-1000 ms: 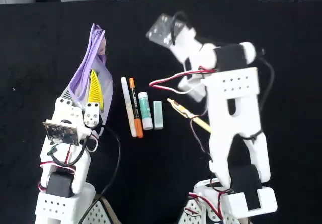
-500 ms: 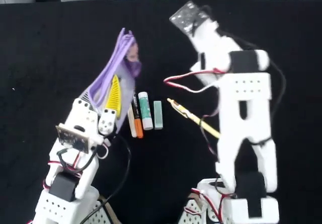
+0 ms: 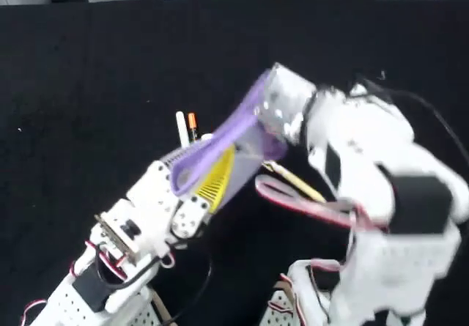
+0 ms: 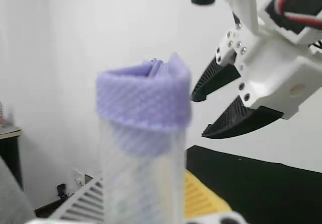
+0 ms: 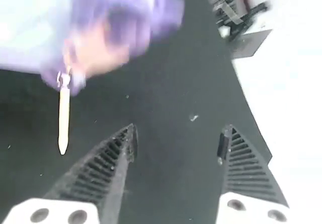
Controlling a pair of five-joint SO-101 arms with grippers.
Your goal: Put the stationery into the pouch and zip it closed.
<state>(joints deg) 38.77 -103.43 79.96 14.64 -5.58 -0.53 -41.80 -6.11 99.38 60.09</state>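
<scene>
This looks like a robot lab or workroom. A table (image 3: 88, 62) with a black cloth over it has 2 robot arms on it: a white arm (image 3: 143, 220) and a second white arm (image 3: 374, 165). Loose red and white wires (image 3: 293, 198) hang off them. Behind is a plain white wall (image 4: 75, 27). Some dark gear (image 5: 241, 17) stands past the table's edge.

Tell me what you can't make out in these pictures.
High view: the pouch and the left arm cover most of the pens beneath.
Right wrist view: the pouch is blurred, so its zip cannot be read.
Left wrist view: whether the right pincer touches the pouch or sits behind.
</scene>
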